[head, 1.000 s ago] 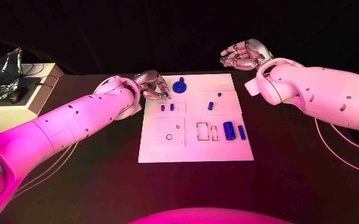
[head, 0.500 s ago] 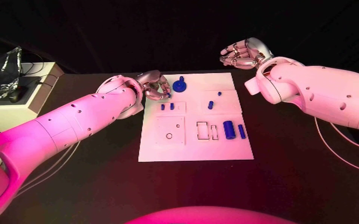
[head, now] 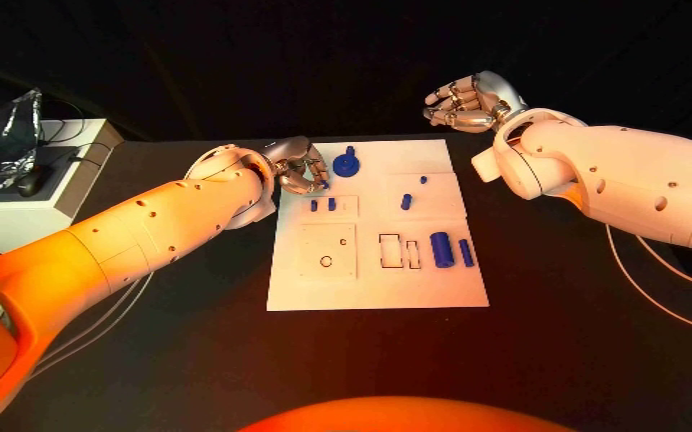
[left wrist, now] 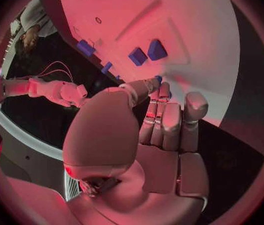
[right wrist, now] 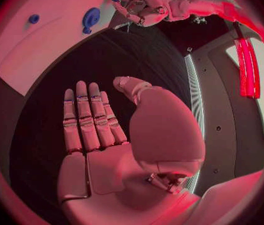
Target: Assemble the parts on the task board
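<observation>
Early stage: blue parts [head: 441,250] lie loose on task board [head: 378,287], slots unfilled; left hand [head: 299,165] pinches a small blue piece [left wrist: 158,78] at upper left, right hand [head: 464,104] curled, holding nothing.

You have a smooth matt white board [head: 372,287] on a dull black desk [head: 173,352], small blue plastic-looking parts [head: 441,251], glossy white arm shells [head: 159,222], and silvery metallic fingers [left wrist: 169,122].
</observation>
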Controlling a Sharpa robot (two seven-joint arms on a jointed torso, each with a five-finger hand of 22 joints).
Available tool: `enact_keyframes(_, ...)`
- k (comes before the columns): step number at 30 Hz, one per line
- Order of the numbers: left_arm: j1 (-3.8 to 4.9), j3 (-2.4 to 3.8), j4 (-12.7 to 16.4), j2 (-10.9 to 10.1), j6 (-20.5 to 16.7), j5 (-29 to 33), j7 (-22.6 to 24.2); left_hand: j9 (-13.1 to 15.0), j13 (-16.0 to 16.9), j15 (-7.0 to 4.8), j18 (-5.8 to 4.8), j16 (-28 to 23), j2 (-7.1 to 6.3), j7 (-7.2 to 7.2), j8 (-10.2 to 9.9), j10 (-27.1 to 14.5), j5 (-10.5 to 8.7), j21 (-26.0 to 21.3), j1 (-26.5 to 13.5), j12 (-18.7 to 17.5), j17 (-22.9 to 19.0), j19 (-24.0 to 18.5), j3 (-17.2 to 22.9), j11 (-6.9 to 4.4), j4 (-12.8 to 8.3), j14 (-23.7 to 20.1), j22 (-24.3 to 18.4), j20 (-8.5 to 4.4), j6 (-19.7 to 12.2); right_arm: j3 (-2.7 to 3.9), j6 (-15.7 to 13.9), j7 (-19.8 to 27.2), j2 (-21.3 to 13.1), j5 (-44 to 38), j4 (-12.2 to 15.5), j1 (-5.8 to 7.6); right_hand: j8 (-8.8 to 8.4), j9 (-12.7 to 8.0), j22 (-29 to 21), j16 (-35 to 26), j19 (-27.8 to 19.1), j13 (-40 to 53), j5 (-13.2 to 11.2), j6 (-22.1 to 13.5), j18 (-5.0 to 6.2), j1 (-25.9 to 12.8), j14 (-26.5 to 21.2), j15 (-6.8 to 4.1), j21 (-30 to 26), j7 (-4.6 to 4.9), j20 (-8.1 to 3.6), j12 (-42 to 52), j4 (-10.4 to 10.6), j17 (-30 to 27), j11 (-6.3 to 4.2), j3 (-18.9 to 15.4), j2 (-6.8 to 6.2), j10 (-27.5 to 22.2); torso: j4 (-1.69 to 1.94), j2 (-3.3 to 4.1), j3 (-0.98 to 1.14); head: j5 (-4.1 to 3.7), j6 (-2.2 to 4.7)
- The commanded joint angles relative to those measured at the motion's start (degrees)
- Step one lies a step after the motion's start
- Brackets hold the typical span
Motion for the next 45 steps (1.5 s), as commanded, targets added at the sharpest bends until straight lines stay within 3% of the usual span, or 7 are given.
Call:
enact_keyframes(1,0.02,0.0,0.04,0.05,1.22,-0.67,-0.36,-0.09,-0.06,-0.06,-0.84,-0.16,-0.11,0.17,-0.34,0.33,0.18,0.27,-0.61,-0.19,-0.18,0.2,-0.06,-0.02,-0.37,-0.11,-0.01,0.08,0.37,0.03,0.44,0.75,0.01,-0.51,0.06,-0.01,-0.2,0.06,-0.05,-0.21,0.22,-0.03,0.29,0.42,0.47,0.23,0.28,0.17,-0.05,0.12,-0.24,0.12,-0.18,-0.05,-0.23,0.25,-0.12,-0.32,-0.01,0.0,-0.02,-0.02,-0.08)
enact_keyframes(17,0.02,-0.56,-0.33,0.78,0.67,-0.44,0.12,-0.09,-0.06,-0.06,-0.84,-0.16,-0.11,0.17,-0.34,0.33,0.18,0.27,-0.61,-0.19,-0.18,0.2,-0.06,-0.02,-0.37,-0.11,-0.01,0.08,0.37,0.03,0.44,0.77,0.0,-0.51,0.13,-0.01,-0.2,0.06,-0.05,-0.21,0.22,-0.03,0.29,0.42,0.47,0.23,0.28,0.17,-0.05,0.12,-0.24,0.12,-0.18,-0.05,-0.23,0.25,-0.12,-0.32,-0.09,0.04,0.03,-0.16,-0.03)
enact_keyframes(33,0.04,-0.67,-0.37,0.96,0.06,-0.25,-0.2,-0.13,-0.04,-0.08,-0.84,-0.24,-0.06,0.17,-0.45,0.48,0.11,0.3,-0.68,-0.44,-0.42,0.2,-0.04,-0.02,-0.5,-0.19,0.04,0.09,0.41,0.03,0.5,0.76,0.01,-0.51,0.09,-0.01,-0.24,0.06,-0.15,-0.24,0.21,-0.03,0.28,0.45,0.48,0.2,0.29,0.17,-0.05,0.12,-0.23,0.13,-0.19,-0.08,-0.23,0.28,-0.13,-0.32,-0.02,0.04,0.01,-0.3,0.0)
enact_keyframes(45,0.08,-0.7,-0.32,1.09,2.75,-1.2,-1.24,-0.43,0.02,-0.02,-0.54,-0.56,-0.48,-0.08,-1.13,0.21,0.0,-0.58,-1.47,-1.31,-1.37,-1.12,-0.43,-0.01,-0.64,-0.84,-1.15,0.2,-0.2,0.03,0.58,0.71,0.05,-0.51,0.02,-0.01,-0.24,0.06,-0.15,-0.24,0.21,-0.03,0.28,0.45,0.48,0.2,0.29,0.17,-0.05,0.12,-0.23,0.13,-0.19,-0.08,-0.23,0.28,-0.13,-0.32,0.04,-0.01,0.0,-0.31,-0.16)
